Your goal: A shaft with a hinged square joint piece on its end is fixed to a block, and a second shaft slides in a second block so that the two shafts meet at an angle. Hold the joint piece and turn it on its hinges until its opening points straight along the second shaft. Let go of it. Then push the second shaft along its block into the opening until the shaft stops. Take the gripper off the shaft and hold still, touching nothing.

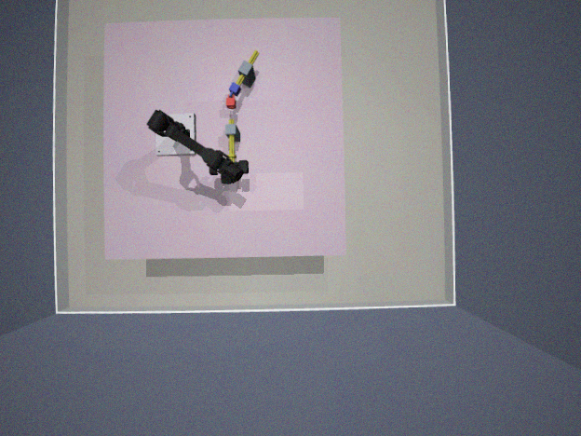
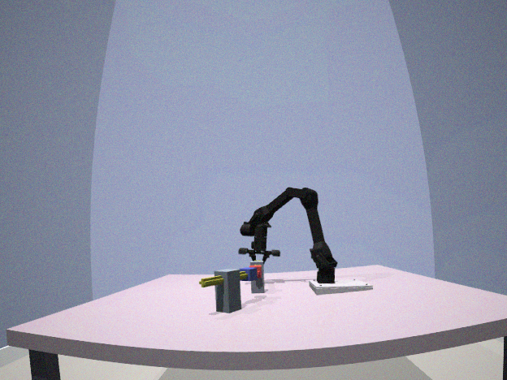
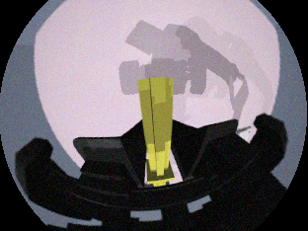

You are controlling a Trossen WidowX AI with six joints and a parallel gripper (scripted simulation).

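Observation:
The yellow second shaft runs through its grey block. My gripper is shut on this shaft, on the side of the block away from the joint; the arm hides the far end from above. The yellow first shaft passes through the other grey block at an angle. Its blue joint part carries the red joint piece, which looks roughly in line with the second shaft. A gap separates them.
The white base plate of the arm stands on the pink table top, beside the second block. The black arm reaches from it over to the second shaft. Its shadows lie on the table near the gripper.

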